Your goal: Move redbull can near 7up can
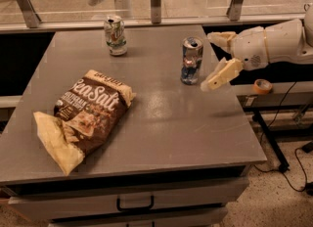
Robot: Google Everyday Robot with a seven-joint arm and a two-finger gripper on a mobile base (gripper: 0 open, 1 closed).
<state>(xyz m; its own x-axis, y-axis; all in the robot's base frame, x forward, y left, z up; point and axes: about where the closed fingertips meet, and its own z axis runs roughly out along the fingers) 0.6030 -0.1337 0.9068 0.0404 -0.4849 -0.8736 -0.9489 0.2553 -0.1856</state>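
Observation:
The redbull can (pixel 190 60), slim, silver and blue, stands upright right of the middle of the grey table (pixel 161 123). The 7up can (pixel 115 35), white with green markings, stands upright near the table's far edge, up and left of the redbull can. My gripper (pixel 213 59) comes in from the right on a white arm. It is open and empty, one finger (pixel 221 76) low and near, the other (pixel 221 38) farther back. It sits just right of the redbull can, not touching it.
A brown "Sea Salt" chip bag (pixel 84 116) lies on the table's left front part. A glass railing with metal posts (pixel 155 1) runs behind the table. A roll of tape (pixel 263 86) sits on a lower surface to the right. A drawer handle (pixel 135 204) is below the table front.

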